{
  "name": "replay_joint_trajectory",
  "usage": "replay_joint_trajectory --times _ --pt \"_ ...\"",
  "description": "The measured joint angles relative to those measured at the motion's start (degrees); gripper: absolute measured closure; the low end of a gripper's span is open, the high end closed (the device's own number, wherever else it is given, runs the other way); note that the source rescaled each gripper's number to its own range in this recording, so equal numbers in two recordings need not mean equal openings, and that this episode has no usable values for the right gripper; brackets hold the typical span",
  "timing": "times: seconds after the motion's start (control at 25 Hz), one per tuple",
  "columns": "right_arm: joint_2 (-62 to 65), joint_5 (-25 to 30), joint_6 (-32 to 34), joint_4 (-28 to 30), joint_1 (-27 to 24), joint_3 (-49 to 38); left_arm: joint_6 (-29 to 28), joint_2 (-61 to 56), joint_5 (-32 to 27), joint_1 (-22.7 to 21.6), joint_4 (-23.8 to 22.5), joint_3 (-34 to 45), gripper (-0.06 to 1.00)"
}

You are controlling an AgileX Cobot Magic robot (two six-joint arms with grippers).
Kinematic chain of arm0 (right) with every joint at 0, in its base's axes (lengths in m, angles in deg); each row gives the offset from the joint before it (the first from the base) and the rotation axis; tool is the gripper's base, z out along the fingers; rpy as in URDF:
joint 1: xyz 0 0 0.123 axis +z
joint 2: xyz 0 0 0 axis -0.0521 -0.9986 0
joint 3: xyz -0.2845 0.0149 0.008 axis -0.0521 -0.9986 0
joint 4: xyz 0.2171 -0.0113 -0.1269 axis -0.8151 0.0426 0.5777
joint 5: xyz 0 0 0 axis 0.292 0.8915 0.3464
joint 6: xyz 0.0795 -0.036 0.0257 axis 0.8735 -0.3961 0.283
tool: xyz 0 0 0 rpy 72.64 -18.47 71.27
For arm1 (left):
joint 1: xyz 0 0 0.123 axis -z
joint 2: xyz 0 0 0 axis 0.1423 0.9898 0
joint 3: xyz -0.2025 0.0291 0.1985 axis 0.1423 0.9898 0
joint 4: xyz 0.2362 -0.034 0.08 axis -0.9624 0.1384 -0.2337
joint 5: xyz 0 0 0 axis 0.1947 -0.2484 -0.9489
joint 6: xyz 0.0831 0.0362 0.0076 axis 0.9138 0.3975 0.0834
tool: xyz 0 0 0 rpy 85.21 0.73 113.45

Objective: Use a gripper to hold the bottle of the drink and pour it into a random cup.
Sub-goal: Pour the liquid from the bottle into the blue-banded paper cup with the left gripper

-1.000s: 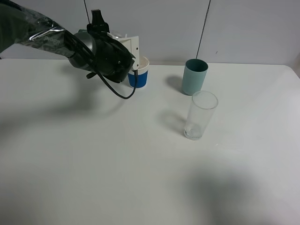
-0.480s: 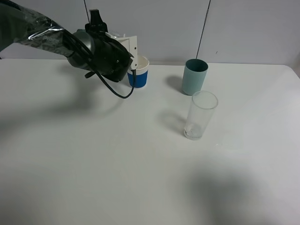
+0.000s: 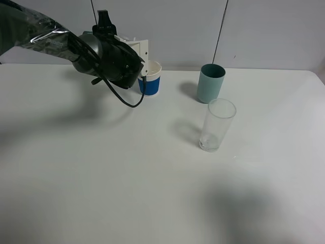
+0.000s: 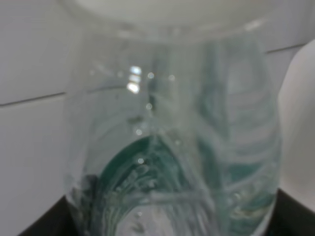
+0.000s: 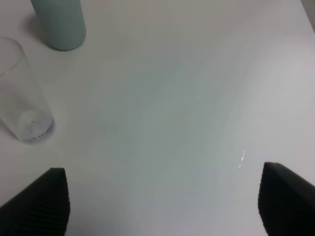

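The bottle (image 4: 172, 147) fills the left wrist view, clamped between the left jaws, which show dark at either side of its green-labelled body. From above it is hidden behind the left arm (image 3: 109, 58), raised just beside the cup (image 3: 151, 80) near the tabletop's (image 3: 127, 183) far edge. The right jaws are spread wide and empty, over the tabletop near the glass (image 3: 217, 124) and the teal cup (image 3: 210, 83).

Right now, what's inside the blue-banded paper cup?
Only the white upper inner wall of the cup shows. Its bottom and any liquid are hidden by its near wall, and the left gripper, holding the bottle, covers part of its rim.
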Motion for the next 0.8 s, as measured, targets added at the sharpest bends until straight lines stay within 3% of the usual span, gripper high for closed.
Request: replay_joint_trajectory --times 0.8 --pt "0.0 0.0 0.0 0.0 0.0 0.0 2.0 0.0 -0.4 0.0 0.0 0.0 0.94"
